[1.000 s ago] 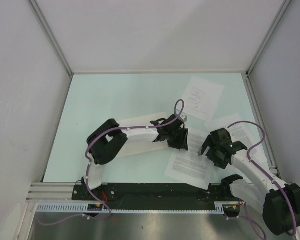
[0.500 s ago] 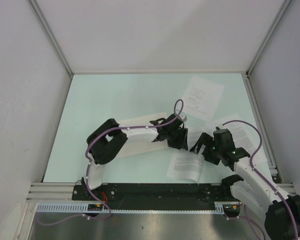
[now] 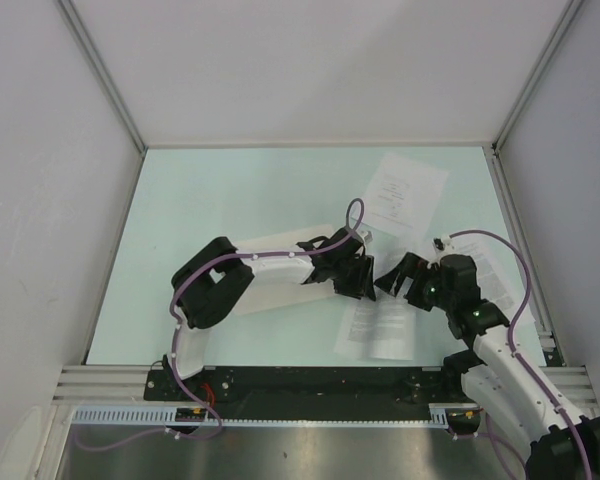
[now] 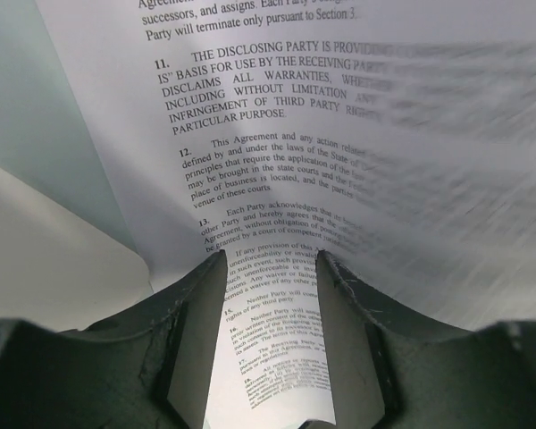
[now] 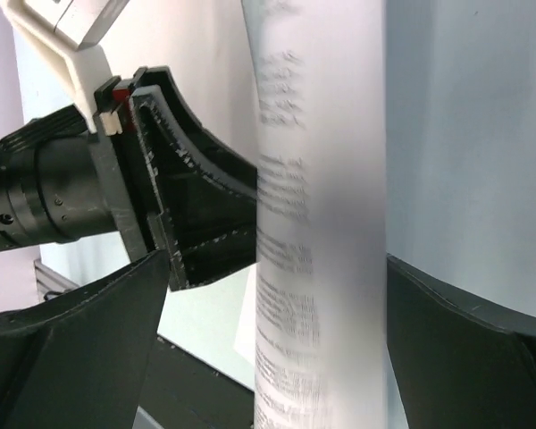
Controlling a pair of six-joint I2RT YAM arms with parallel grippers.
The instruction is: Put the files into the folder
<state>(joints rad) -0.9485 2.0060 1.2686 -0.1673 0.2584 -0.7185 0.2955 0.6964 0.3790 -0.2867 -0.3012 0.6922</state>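
Step in hand, by appearance: picking up one printed sheet [image 3: 380, 335] by the worktop's near edge, right of centre. The right end effector [image 3: 398, 276] is spread wide around its curled edge. The left end effector [image 4: 268, 259] is half-spread over it. Next: pinch the sheet and carry it to the folder [image 3: 275, 297] mid-worktop.

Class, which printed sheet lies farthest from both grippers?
The sparsely printed sheet toward the back right, lying flat, apart from both. The densely printed sheet sits between the left gripper and right gripper; a third sheet lies partly under the right arm.
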